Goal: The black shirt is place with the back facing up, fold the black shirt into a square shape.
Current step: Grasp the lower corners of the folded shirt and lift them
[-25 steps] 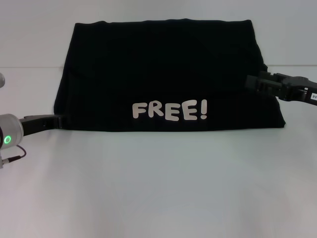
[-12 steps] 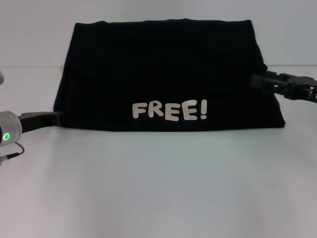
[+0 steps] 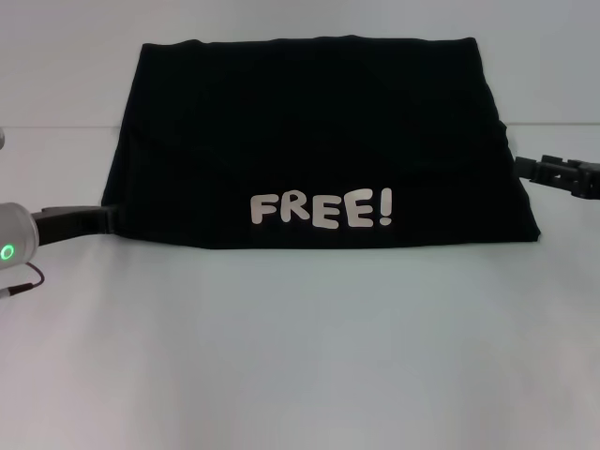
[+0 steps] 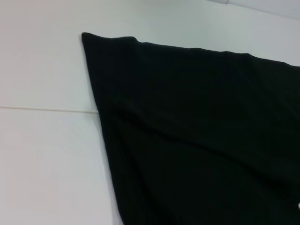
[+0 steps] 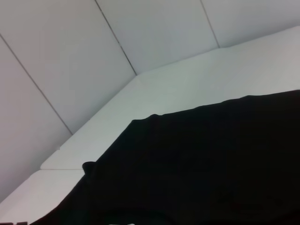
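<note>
At the left, left hand [image 3: 105,221] low on the white worktop [image 3: 300,356], touching the near left corner of the black shirt [image 3: 319,141]; grip impossible to tell. Spread flat mid-worktop, lettering near: soft, light, limp, probably best pinched at corners. At the right, right hand [image 3: 527,167] just beside the edge, grip unclear.

White table [image 3: 300,356] with a matte, evenly lit surface filling the near and middle field. A thin seam [image 4: 47,108] crosses it from left to right. Behind the far edge rises a pale panelled wall [image 5: 70,61] with dark joint lines.
</note>
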Robot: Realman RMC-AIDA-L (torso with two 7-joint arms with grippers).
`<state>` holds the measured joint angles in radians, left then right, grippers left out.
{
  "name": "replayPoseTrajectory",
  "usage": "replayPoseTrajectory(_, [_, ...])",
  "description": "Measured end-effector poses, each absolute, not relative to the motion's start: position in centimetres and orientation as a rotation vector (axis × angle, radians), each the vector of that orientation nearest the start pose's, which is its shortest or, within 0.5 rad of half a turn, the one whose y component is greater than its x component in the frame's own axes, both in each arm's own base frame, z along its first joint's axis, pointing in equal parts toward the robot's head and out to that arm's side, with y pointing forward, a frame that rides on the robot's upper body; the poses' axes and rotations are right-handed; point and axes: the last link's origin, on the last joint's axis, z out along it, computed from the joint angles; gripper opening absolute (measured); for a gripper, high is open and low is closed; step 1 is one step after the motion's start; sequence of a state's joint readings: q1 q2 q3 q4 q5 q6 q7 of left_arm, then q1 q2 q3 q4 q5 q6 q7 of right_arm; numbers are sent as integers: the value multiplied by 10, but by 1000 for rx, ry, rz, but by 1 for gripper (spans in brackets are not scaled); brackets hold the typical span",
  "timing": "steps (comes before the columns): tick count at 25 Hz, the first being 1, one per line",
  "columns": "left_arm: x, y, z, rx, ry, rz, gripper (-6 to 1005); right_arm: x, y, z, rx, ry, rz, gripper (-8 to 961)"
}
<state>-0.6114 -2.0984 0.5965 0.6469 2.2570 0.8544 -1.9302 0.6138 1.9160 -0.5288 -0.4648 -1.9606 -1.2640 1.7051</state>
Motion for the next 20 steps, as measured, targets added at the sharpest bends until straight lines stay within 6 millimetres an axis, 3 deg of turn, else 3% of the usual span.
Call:
replayPoseTrajectory(16, [-333,397,18,-1966,-1243,-312,155,308,388,61,-2226,1151,721,717])
replayPoseTrajectory(20, [-333,396,16,-1971,-1249,-311,286,308,387,61,-2225,1154,723,717])
